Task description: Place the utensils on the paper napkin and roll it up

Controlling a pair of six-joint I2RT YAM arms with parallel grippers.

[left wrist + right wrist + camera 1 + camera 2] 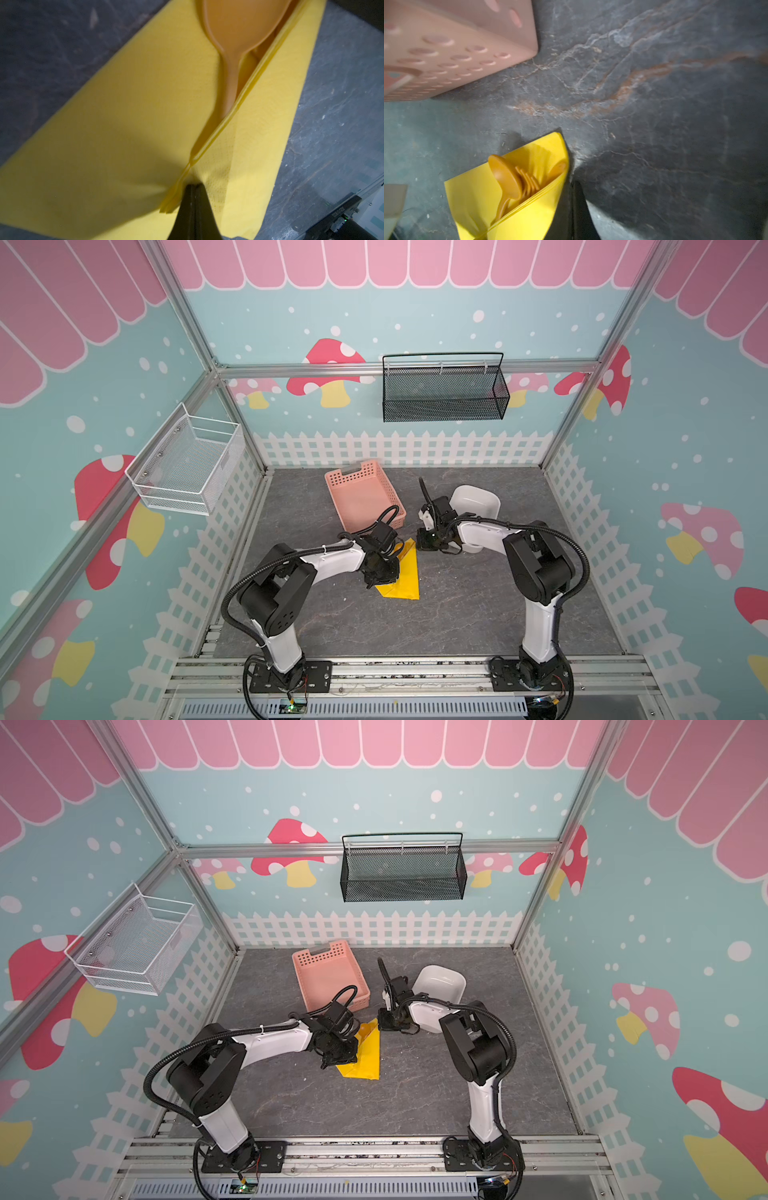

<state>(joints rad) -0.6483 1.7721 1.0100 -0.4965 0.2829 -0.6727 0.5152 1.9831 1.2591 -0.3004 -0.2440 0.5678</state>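
Grey slate bench (457, 614), walled booth. Rolling is the step in hand: the paper napkin (405, 576), near mid-bench just off a corner of the pink basket (361, 497), lies folded over the utensils (512, 182). Jaws of the left gripper (192, 188) are together, pinching the flap's layered edge. Beside the napkin's far corner, the right gripper (572, 187) is closed and empty; contact is unclear. Next, I judge: carry the flap across, keeping the cutlery tucked.
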